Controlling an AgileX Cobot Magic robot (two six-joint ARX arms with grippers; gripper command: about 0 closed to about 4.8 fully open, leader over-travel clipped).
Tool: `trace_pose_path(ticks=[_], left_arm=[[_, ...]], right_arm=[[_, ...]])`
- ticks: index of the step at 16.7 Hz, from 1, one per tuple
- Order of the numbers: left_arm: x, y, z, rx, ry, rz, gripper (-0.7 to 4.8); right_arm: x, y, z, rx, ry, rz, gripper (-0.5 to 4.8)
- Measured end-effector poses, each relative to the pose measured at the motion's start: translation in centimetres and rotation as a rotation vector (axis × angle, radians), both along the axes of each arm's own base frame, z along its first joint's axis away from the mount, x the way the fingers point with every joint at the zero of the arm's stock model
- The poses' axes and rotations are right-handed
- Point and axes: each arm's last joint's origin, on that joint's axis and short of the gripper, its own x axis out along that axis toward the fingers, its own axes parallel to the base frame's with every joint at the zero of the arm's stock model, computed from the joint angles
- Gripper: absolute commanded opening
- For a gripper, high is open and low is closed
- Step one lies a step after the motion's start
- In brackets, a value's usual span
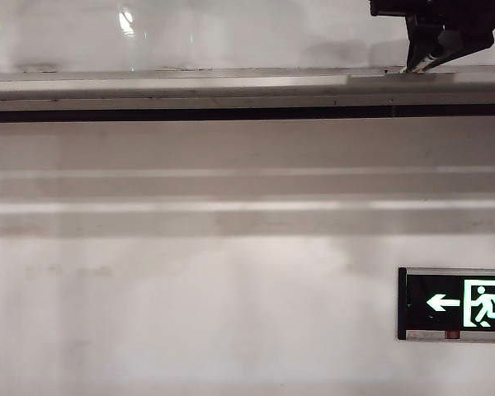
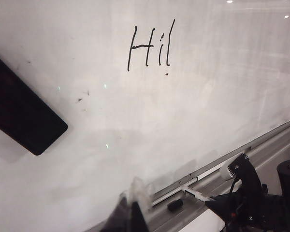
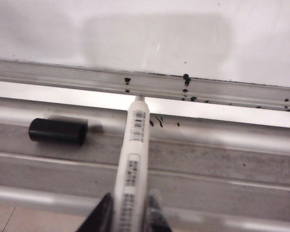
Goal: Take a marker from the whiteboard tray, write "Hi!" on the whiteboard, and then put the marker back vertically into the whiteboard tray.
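Observation:
The marker (image 3: 134, 154), white-barrelled and uncapped, sits between the fingers of my right gripper (image 3: 130, 217), which is part open around its rear end. Its tip rests against the back rail of the whiteboard tray (image 3: 222, 159), just under the whiteboard (image 3: 135, 34). The black cap (image 3: 58, 131) lies loose on its side in the tray beside the marker. In the left wrist view "Hi!" (image 2: 150, 46) is written in black on the whiteboard (image 2: 208, 96). My left gripper (image 2: 131, 215) hangs shut and empty in front of the board, away from the marker (image 2: 195, 193).
A black eraser (image 2: 24, 116) sticks to the board, far from the writing. In the exterior view the right gripper (image 1: 425, 62) reaches the tray (image 1: 190, 91) at top right. A green exit sign (image 1: 458, 303) hangs on the wall below. Ink specks dot the tray rail.

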Motion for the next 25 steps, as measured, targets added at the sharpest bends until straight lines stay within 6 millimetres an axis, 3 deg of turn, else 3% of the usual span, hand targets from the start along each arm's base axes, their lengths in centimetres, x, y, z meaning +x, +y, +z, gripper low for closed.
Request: trace_pose_path(ticks=[2, 4, 19, 25], left_arm=[[0.0, 0.0, 0.0, 0.0, 0.0, 0.0, -0.06], [0.0, 0.0, 0.0, 0.0, 0.0, 0.0, -0.07], [0.0, 0.0, -0.1, 0.006, 0.011, 0.0, -0.06], [0.1, 0.0, -0.1, 0.006, 0.011, 0.0, -0.07]], right_arm=[[0.0, 0.0, 0.0, -0.001, 0.004, 0.0, 1.48], [0.0, 0.0, 0.0, -0.001, 0.004, 0.0, 2.07], [0.2, 0.1, 2.1, 0.036, -0.11, 0.001, 2.1], [-1.3, -0.4, 4.0, 0.053, -0.171, 0.001, 2.1]])
